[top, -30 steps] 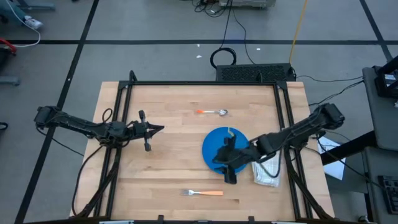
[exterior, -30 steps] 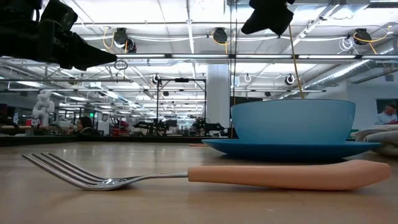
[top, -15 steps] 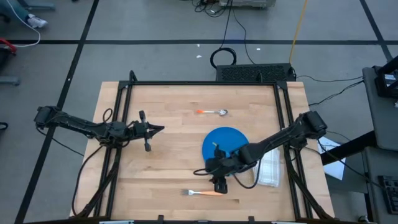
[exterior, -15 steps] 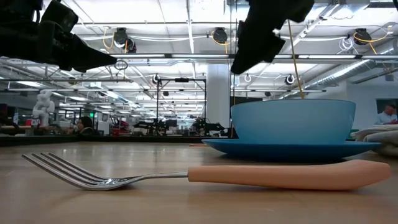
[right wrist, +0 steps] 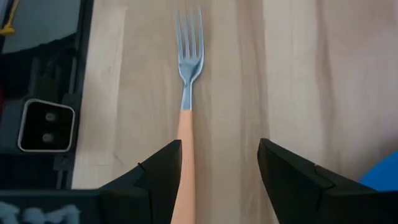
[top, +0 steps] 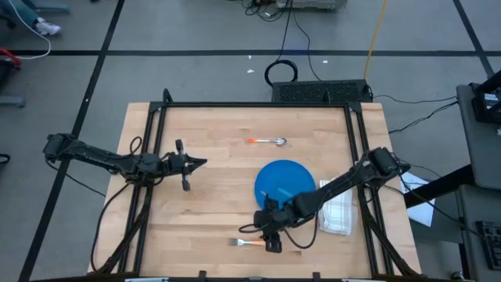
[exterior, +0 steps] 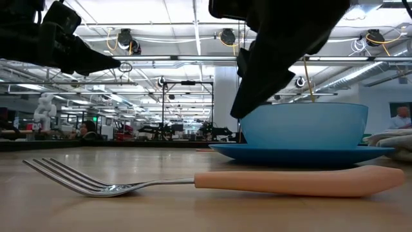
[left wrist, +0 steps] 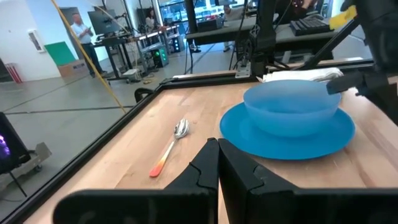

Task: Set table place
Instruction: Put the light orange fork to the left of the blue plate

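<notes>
Fork pickup in hand. My right claw [right wrist: 214, 168] hangs wide over the fork [right wrist: 187, 93] at the tabletop's [top: 211, 168] near edge. Next: centre on handle, descend, close. Left claw [top: 194, 164] waits pinched shut, empty.

On the desk [top: 211, 188], a bowl [left wrist: 291, 110] sits on a plate [top: 283, 183] right of centre. A spoon [top: 268, 141] lies behind the plate, a fork [top: 252, 243] before it near the front edge, and a folded cloth [top: 338, 213] just to its right.
</notes>
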`<act>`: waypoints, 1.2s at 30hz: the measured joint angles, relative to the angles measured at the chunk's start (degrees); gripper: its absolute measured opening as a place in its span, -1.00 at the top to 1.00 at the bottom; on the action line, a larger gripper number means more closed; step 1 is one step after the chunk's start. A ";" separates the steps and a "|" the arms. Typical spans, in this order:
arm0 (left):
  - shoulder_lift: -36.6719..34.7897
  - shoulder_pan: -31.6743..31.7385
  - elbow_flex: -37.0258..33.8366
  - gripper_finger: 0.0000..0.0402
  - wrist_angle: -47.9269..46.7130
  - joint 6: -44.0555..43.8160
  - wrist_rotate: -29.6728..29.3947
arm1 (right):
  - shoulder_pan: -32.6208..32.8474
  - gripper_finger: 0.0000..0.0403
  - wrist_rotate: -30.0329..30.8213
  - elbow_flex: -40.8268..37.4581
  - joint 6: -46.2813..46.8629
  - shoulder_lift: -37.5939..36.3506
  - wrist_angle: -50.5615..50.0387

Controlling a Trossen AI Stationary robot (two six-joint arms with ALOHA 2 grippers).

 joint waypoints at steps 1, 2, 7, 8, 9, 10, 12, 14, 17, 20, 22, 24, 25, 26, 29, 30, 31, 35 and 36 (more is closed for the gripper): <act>-0.01 0.00 0.00 0.95 -0.18 -0.34 0.01 | 0.24 0.00 -0.01 0.00 0.02 0.14 0.14; 0.00 0.00 0.00 0.95 -0.36 -0.45 0.02 | 0.50 0.00 0.01 0.00 0.01 0.19 0.19; 0.01 -0.04 0.00 0.95 -0.65 -0.64 0.02 | 1.97 0.00 0.06 0.00 -0.91 0.14 1.09; -0.01 -0.04 0.00 0.95 -0.64 -0.64 0.02 | 2.34 0.00 0.06 0.00 -1.28 0.14 1.15; -0.01 -0.04 0.00 0.95 -0.63 -0.64 0.02 | 2.68 0.00 0.06 0.00 -1.47 0.14 1.26; 0.01 -0.04 0.00 0.95 -0.65 -0.64 0.02 | 2.98 0.00 0.10 0.00 -1.52 0.14 1.33; -0.01 -0.04 0.00 0.95 -0.61 -0.64 0.02 | 3.49 0.00 1.19 0.00 -1.36 0.14 1.44; -0.01 -0.04 0.00 0.95 -0.63 -0.64 0.02 | 3.89 0.00 3.00 0.00 -1.05 0.14 1.28; -0.01 -0.04 0.00 0.95 -0.61 -0.66 0.02 | 4.25 0.00 3.42 0.00 0.57 0.61 1.81; 0.00 -0.04 0.00 0.95 -0.59 -1.42 0.02 | 4.99 0.00 3.42 0.00 1.52 2.11 1.90; 0.01 -0.04 0.00 0.95 -0.60 -1.79 0.02 | 5.55 0.00 3.40 0.00 1.55 3.25 2.61; -0.01 -0.04 0.00 0.95 -0.59 -2.15 0.02 | 5.87 0.00 3.33 0.00 1.90 4.05 2.73; 0.00 -0.04 0.00 0.95 -0.61 -2.17 0.02 | 5.95 0.00 3.36 0.00 2.35 4.27 2.81; 0.01 -0.04 0.00 0.95 -0.61 -2.17 0.03 | 5.98 0.00 3.44 0.00 2.50 4.61 2.82; 0.01 -0.04 0.00 0.95 -0.61 -2.36 0.30 | 6.18 0.00 3.58 0.00 2.67 5.55 3.26; 0.01 -0.04 0.00 0.95 -0.61 -2.40 0.34 | 6.24 0.00 3.60 0.00 2.86 5.85 3.77; 0.01 -0.04 0.00 0.95 -0.59 -2.45 0.34 | 6.40 0.00 3.45 0.00 2.84 5.94 3.74; 0.01 -0.04 0.00 0.95 -0.63 -2.58 0.37 | 6.79 0.00 3.56 -0.02 2.82 5.89 3.69; -0.01 -0.04 0.00 0.95 -0.60 -2.58 0.39 | 6.79 0.00 3.57 -0.02 2.81 5.91 3.61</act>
